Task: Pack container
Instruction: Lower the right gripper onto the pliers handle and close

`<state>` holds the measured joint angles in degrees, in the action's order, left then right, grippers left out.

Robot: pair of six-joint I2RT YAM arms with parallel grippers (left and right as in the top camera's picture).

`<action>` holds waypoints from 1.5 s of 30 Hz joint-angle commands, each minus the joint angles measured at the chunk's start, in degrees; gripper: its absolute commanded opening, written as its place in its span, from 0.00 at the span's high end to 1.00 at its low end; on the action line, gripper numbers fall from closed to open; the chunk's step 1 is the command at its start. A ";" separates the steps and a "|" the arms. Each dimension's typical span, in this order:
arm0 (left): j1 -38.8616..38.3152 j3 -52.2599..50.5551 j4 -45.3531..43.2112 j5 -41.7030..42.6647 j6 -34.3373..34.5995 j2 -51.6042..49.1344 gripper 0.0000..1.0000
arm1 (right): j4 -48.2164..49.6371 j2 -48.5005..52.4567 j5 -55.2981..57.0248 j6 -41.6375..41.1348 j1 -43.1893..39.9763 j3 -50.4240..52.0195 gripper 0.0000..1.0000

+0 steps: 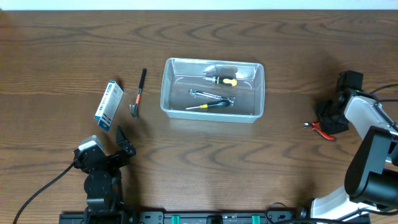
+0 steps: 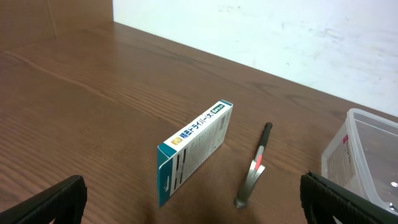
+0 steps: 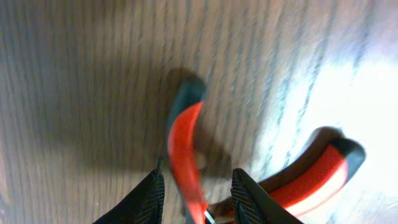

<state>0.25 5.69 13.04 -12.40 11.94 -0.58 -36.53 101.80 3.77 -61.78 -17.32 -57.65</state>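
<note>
The clear plastic container (image 1: 166,87) stands mid-table and holds a yellow-and-black screwdriver (image 1: 222,80), a second screwdriver (image 1: 211,105) and a metal tool (image 1: 208,95). Its corner shows at the right of the left wrist view (image 2: 367,149). Red-handled pliers (image 1: 320,129) lie on the table at the far right. My right gripper (image 1: 328,117) is down over them, partly closed, with its fingers (image 3: 196,183) either side of one red handle (image 3: 180,140). My left gripper (image 1: 121,144) is open and empty at the front left (image 2: 193,190).
A small hammer (image 1: 138,96) (image 2: 254,174) lies left of the container. A blue-and-white cardboard box (image 1: 109,104) (image 2: 193,149) lies further left. The table is dark wood; a white wall runs behind its far edge.
</note>
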 commanded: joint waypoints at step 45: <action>-0.22 -1.40 0.50 -0.28 -0.55 0.35 0.02 | 6.38 4.72 -5.25 2.75 -1.73 0.20 0.99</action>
<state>0.25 5.69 13.04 -12.40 11.94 -0.58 -30.81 104.09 1.91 -60.53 -18.65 -58.33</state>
